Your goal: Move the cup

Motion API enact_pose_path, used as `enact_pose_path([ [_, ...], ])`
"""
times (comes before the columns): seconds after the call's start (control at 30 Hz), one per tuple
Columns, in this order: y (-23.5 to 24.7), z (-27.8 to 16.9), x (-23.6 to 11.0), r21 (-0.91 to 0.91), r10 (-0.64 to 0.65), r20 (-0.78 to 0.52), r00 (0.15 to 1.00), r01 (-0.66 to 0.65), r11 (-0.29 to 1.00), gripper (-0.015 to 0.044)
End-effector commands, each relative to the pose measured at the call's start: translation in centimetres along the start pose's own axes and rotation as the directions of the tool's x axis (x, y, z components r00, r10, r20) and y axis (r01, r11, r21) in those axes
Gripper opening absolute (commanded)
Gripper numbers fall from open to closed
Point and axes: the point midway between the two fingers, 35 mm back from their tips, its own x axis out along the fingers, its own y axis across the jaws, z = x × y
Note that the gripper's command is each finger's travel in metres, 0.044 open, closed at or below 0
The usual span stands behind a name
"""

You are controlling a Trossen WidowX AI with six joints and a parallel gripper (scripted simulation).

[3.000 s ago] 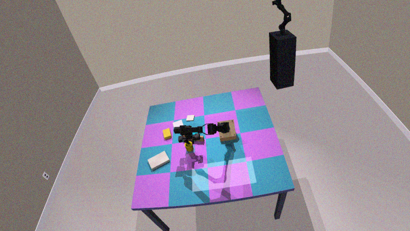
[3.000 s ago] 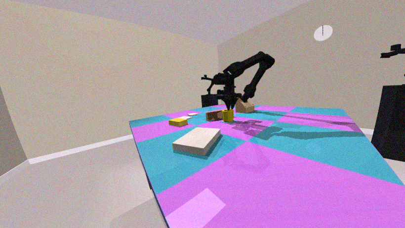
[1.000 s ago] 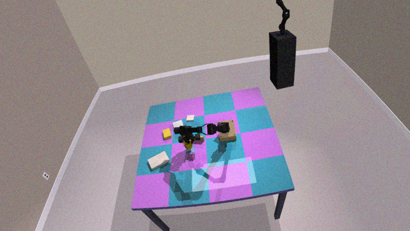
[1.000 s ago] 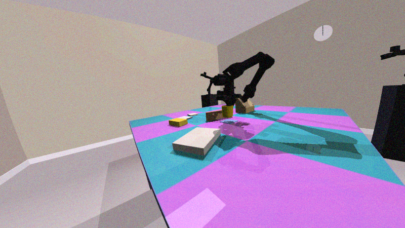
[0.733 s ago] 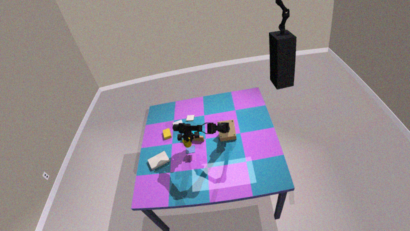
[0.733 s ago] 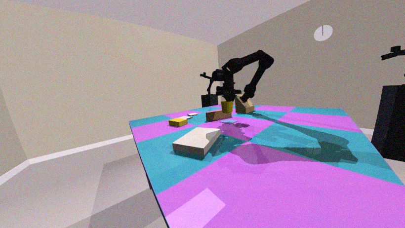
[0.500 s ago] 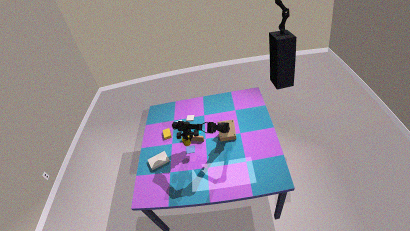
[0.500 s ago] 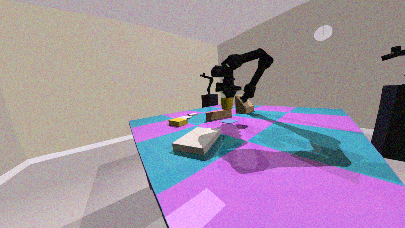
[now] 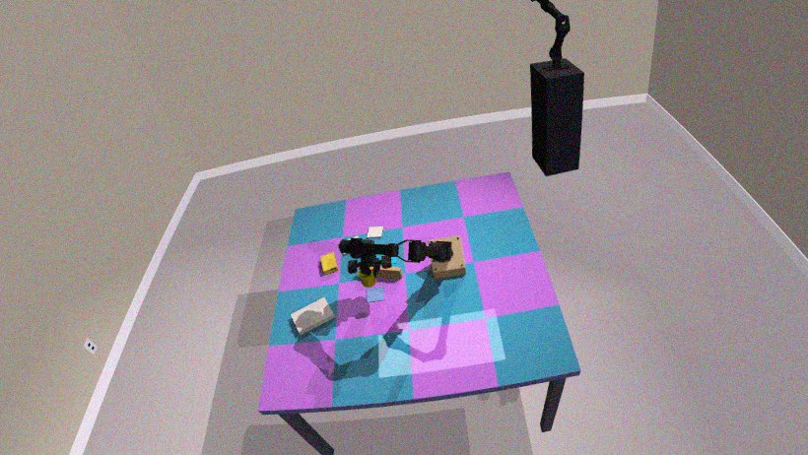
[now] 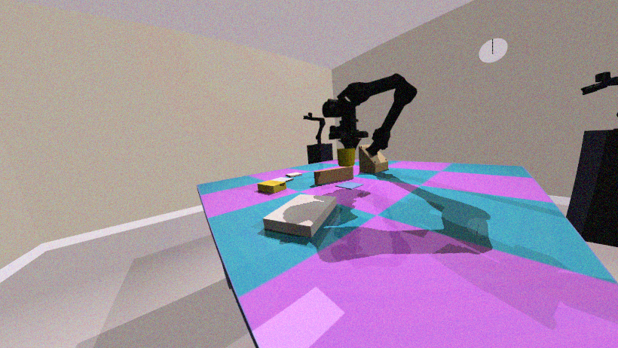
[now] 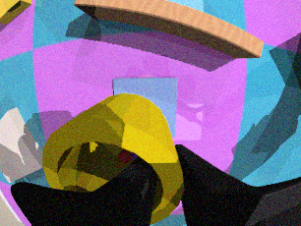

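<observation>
My gripper (image 9: pixel 367 266) (image 10: pixel 347 142) (image 11: pixel 165 151) is shut on the rim of the yellow cup (image 9: pixel 367 277) (image 10: pixel 346 156) (image 11: pixel 131 136). The cup hangs upright a little above the table. A dark red marble (image 11: pixel 125 157) shows inside it in the wrist view. A light blue pad (image 9: pixel 375 294) (image 10: pixel 349 185) (image 11: pixel 146 89) lies flat on the table below the cup, slightly towards the front. A small white pad (image 9: pixel 374 231) (image 10: pixel 294 174) lies farther back, and a second flat white piece (image 10: pixel 282 178) lies beside it.
A long wooden block (image 9: pixel 389 274) (image 10: pixel 333 175) (image 11: pixel 170 21) lies just behind the blue pad. A yellow block (image 9: pixel 328 262) (image 10: pixel 271 186) and a white box (image 9: pixel 311 314) (image 10: pixel 300 214) lie to the left. The arm's wooden base (image 9: pixel 447 258) (image 10: pixel 371 160) is at the right. Black pedestals (image 9: pixel 557 118) (image 10: pixel 598 185) stand off the table.
</observation>
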Motion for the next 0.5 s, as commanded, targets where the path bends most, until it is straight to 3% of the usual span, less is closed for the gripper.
enact_pose_path([
  [0.0,0.0,0.0,0.0,0.002,0.001,0.000,1.000,-0.001,1.000,0.0000],
  [0.47,-0.9,3.2,-0.3,-0.001,-0.004,0.003,1.000,0.004,1.000,0.0000],
])
